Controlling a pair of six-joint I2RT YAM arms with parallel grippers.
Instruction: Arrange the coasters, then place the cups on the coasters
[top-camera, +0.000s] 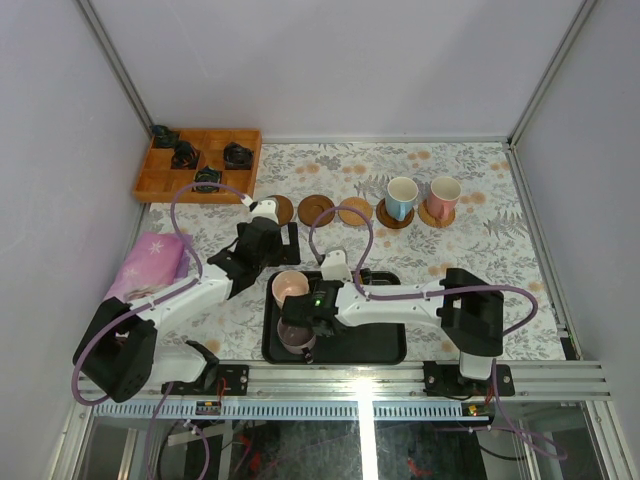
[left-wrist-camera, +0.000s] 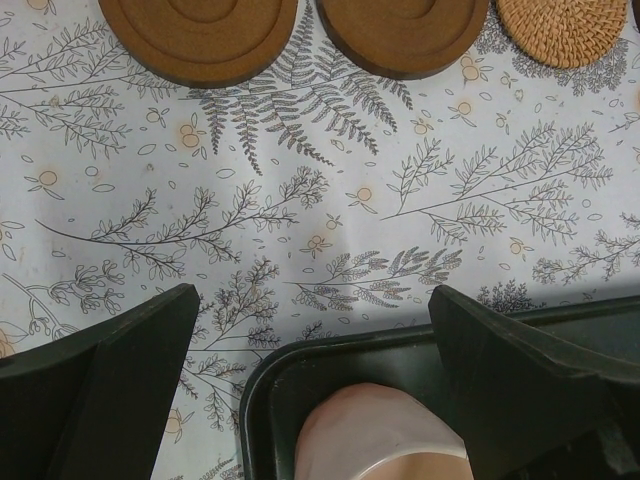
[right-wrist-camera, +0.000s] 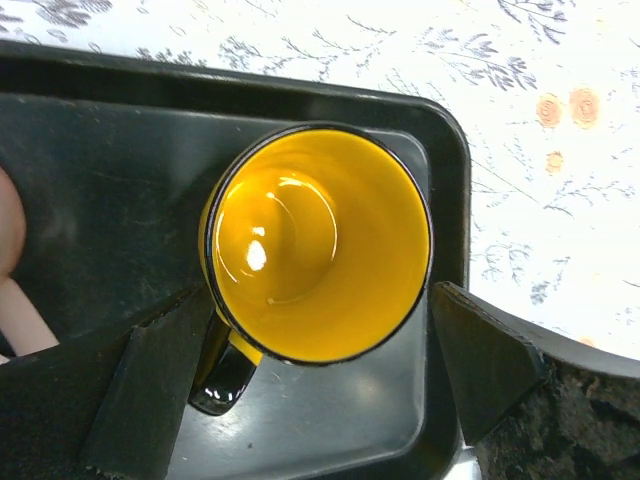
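Next grab: yellow cup (right-wrist-camera: 318, 240) in black tray (right-wrist-camera: 90, 170), centred just ahead of spread right end effector (right-wrist-camera: 315, 298), handle back toward wrist. Also spread, empty: left end effector (left-wrist-camera: 315, 295).

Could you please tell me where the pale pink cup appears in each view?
Top external: pale pink cup at the black tray's left end.
Left wrist: cup at bottom centre, in the tray's corner.
Right wrist: probably the pink sliver at the left edge.
Shared landmark: the black tray.
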